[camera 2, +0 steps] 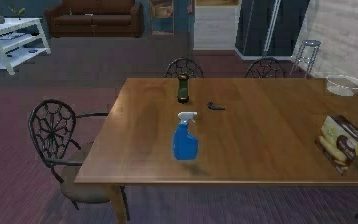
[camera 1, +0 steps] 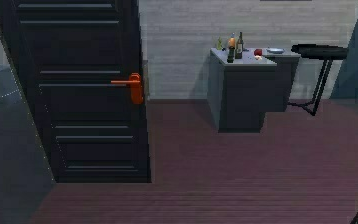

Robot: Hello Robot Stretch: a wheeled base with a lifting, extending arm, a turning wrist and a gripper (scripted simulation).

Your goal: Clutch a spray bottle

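How the gripper's jaws stand I cannot tell. The blue spray bottle point(camera 2: 186, 138) stands upright on a broad wooden table point(camera 2: 267, 140), apart from a dark bottle point(camera 2: 183, 88) near the far edge. A dark wire-backed chair point(camera 2: 55, 135) sits at the table's end, with a brown sofa point(camera 2: 92, 17) beyond. Ahead are a dark door point(camera 1: 77, 80) with an orange handle point(camera 1: 133, 88) and a grey counter point(camera 1: 245, 95).

A blue spray bottle point(camera 2: 186, 138) with pale trigger stands upright on the wooden table point(camera 2: 267, 125).
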